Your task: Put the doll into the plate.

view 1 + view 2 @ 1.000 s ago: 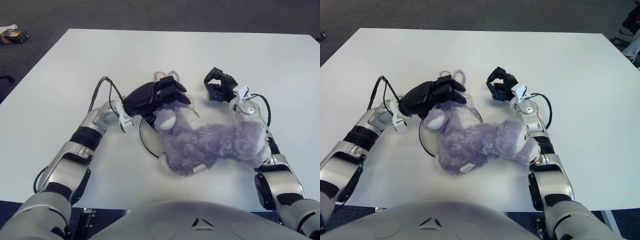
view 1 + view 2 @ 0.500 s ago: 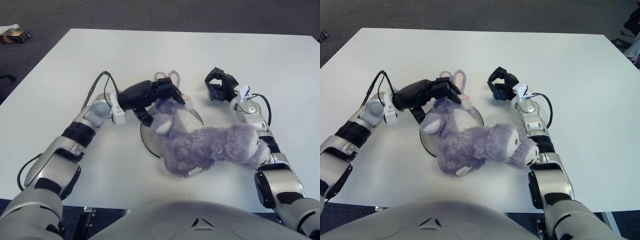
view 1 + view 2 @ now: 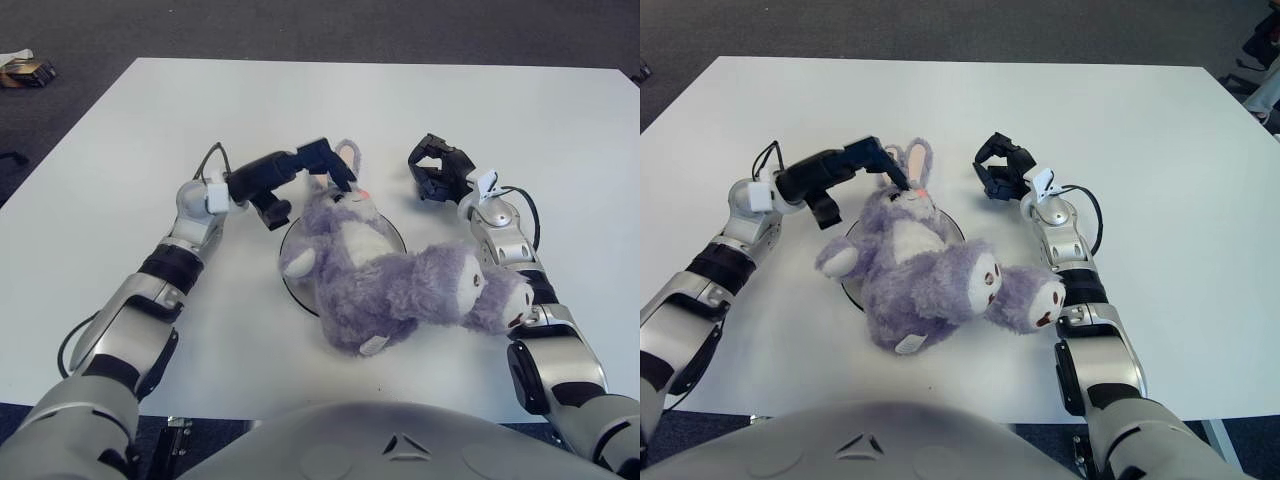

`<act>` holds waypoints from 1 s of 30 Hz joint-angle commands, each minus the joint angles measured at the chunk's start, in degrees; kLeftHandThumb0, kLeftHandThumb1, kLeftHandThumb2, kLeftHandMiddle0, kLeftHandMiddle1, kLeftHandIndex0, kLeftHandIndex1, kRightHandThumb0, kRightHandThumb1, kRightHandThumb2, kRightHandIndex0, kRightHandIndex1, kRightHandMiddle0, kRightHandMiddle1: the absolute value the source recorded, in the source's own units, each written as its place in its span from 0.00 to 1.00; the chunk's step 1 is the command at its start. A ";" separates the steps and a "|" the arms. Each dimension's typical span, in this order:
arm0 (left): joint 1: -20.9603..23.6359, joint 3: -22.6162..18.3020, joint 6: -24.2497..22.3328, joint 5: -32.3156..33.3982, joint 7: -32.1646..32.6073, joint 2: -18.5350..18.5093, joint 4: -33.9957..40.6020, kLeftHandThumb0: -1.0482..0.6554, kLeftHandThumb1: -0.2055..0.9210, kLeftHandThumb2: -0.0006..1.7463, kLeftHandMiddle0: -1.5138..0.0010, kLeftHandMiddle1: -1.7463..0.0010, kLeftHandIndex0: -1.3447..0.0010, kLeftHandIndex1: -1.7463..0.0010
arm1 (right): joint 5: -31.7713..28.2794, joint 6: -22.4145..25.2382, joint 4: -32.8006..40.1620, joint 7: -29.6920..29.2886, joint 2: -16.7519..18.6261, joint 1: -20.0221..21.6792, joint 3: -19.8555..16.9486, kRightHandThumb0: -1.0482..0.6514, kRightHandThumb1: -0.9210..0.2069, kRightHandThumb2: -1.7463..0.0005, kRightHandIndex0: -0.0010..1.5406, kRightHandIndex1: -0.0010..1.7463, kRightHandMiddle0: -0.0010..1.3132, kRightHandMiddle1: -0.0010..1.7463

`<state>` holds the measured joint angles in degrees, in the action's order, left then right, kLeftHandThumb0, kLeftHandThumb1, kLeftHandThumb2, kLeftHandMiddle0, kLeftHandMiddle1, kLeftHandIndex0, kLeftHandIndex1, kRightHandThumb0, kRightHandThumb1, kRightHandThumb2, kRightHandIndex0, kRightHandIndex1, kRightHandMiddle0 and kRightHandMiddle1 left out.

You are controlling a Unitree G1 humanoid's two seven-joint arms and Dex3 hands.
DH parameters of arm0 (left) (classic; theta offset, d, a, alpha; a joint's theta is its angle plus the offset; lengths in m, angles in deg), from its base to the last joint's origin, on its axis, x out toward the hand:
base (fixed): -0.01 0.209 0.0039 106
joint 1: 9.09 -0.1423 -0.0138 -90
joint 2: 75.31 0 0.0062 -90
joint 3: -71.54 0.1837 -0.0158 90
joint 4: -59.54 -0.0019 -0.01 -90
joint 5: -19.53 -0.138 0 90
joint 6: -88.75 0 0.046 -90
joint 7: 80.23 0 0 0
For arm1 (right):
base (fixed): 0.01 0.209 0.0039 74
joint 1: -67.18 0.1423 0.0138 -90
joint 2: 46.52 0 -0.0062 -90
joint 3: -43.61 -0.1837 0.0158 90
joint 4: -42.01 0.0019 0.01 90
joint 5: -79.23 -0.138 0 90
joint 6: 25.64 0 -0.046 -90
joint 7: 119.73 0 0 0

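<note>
Doll (image 3: 390, 270) is being seen lying across plate (image 3: 290, 275), legs spilling toward 4 o'clock onto counter (image 3: 120, 140). Left hand (image 3: 300, 165), fingers apart, is touching its face; right hand (image 3: 435, 170) is curled, holding nothing. Likely soft, light, floppy; torso is being judged the best grip.

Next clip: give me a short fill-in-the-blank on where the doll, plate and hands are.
1. The doll lies partly over the ____.
2. The ____ hand touches the doll's head.
3. The right hand holds ____.
4. The doll's fur is ____.

Missing words: plate; left; nothing; purple
</note>
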<state>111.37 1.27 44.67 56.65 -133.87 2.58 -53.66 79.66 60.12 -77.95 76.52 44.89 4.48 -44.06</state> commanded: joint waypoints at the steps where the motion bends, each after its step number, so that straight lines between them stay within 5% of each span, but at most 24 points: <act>1: -0.30 -5.43 -7.50 2.97 -2.48 -2.08 5.17 0.14 1.00 0.60 0.67 0.39 0.86 0.26 | 0.81 2.64 -4.29 0.80 -0.07 -4.05 0.61 0.40 0.16 0.56 0.56 1.00 0.23 1.00; 5: 1.88 -10.59 -21.39 7.61 -6.84 -2.84 0.50 0.11 1.00 0.57 0.68 0.40 0.86 0.25 | 0.56 2.03 -4.75 0.87 0.22 -4.00 0.32 0.40 0.15 0.56 0.55 1.00 0.23 1.00; 11: 1.97 -16.05 -33.02 10.40 -6.85 -4.12 5.09 0.03 1.00 0.56 0.69 0.44 0.92 0.27 | 0.82 1.62 -4.90 0.82 0.36 -3.87 0.35 0.40 0.15 0.57 0.56 1.00 0.22 1.00; 19: -1.77 -24.23 -34.03 3.73 4.81 -1.19 11.64 0.00 1.00 0.60 0.65 0.43 0.99 0.33 | 0.98 1.88 -4.53 0.84 0.30 -4.04 0.46 0.40 0.16 0.55 0.58 1.00 0.23 1.00; 30: -1.90 -29.55 -35.41 -0.23 10.13 2.42 12.30 0.00 1.00 0.66 0.61 0.46 1.00 0.37 | 1.02 2.02 -5.08 1.04 0.19 -3.64 0.56 0.39 0.19 0.53 0.58 1.00 0.25 1.00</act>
<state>110.19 -26.24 10.19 57.28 -125.74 4.26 -41.70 79.60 58.48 -79.49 76.41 44.82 4.57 -44.76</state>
